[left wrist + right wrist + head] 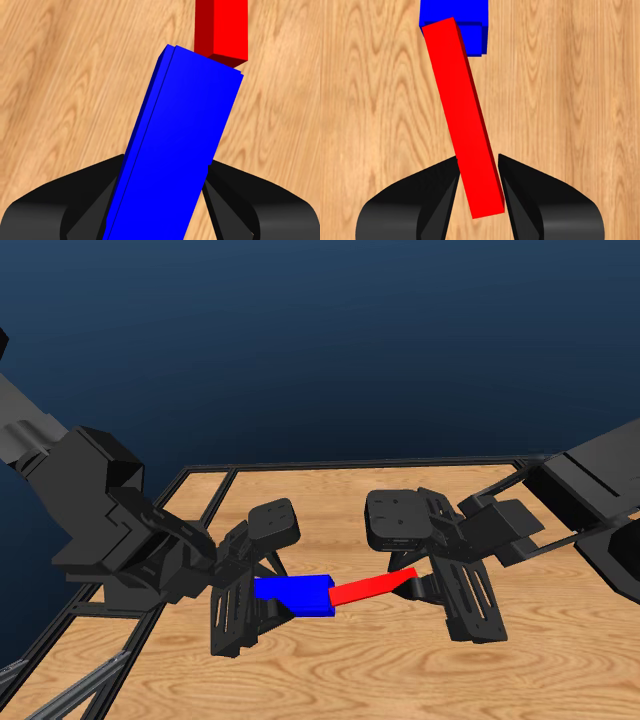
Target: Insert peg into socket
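Red peg [372,587]: clamped at rear end by right gripper [428,585], jaws closed on its sides; front tip meets socket mouth, tilted, likely not fully in.
Blue socket [296,595]: pinched by left gripper [248,598], hollow end fwd toward peg.
Both: held off wooden table [400,680] for mid-air mating.
Next: prob. straighten peg, then push.

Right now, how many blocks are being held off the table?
2. The blue socket sits clamped in the left tool, and the red peg in the right tool; their ends meet mid-table. No others are visible.
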Tool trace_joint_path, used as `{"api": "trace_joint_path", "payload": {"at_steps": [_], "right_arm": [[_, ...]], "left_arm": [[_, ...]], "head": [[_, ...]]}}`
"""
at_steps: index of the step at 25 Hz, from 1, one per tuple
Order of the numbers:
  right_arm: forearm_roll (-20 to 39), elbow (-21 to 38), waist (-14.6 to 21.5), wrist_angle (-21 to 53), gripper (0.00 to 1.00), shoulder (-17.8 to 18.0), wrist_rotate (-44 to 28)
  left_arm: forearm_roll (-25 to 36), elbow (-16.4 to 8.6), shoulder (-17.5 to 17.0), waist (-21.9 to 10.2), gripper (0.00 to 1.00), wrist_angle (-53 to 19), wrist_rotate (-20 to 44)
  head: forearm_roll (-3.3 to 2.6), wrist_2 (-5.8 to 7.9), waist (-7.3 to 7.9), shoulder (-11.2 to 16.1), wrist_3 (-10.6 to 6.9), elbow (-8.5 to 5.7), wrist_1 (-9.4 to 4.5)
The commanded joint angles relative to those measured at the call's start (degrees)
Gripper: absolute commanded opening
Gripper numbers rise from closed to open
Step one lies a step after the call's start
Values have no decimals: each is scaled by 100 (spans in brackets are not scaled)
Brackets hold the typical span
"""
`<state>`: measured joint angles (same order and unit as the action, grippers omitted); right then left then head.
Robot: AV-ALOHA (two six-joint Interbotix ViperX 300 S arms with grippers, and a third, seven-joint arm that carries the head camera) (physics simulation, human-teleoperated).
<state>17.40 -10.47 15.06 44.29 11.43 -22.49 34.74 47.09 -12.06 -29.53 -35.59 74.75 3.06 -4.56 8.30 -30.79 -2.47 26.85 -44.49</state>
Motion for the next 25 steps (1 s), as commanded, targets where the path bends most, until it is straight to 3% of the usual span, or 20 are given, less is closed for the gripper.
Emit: {"api": "trace_joint_path", "payload": {"at_steps": [1, 4, 9, 10, 15, 19, 20, 22, 25], "right_arm": [[-89, 181, -101, -359, 0, -15, 112], [-135, 100, -149, -439, 0, 3, 131], [-184, 45, -214, -547, 0, 5, 189], [-193, 43, -230, -538, 0, -5, 200], [-199, -39, -276, -554, 0, -59, 213], [-214, -54, -304, -496, 0, -67, 206], [-219, -80, -308, -579, 0, -88, 189], [-265, -107, -328, -598, 0, -87, 226], [-288, -115, -311, -624, 0, -46, 212]], "left_arm": [[155, -165, -95, -65, 0, -155, 97], [198, -239, -210, -118, 0, -236, 157], [223, -145, -136, -226, 0, -421, 208], [239, -242, -184, -235, 0, -525, 296], [239, -268, -104, -335, 0, -613, 366], [298, -211, -124, -305, 0, -490, 453], [297, -329, -204, -305, 0, -458, 470], [334, -162, -117, -255, 0, -457, 446], [330, -196, -124, -82, 0, -567, 444]], "head": [[7, 6, 24, 40, 15, -71, 65], [8, 1, 23, 43, 12, -70, 54], [5, 8, 14, 41, -1, -73, 30], [3, 9, 9, 40, -9, -72, 24], [-2, 24, 0, 48, -25, -78, -1], [-9, 37, -11, 65, -44, -84, -4], [-10, 41, -11, 70, -43, -87, -12], [-9, 44, -8, 85, -34, -90, -14], [-9, 53, 0, 109, -20, -97, -24]]}}
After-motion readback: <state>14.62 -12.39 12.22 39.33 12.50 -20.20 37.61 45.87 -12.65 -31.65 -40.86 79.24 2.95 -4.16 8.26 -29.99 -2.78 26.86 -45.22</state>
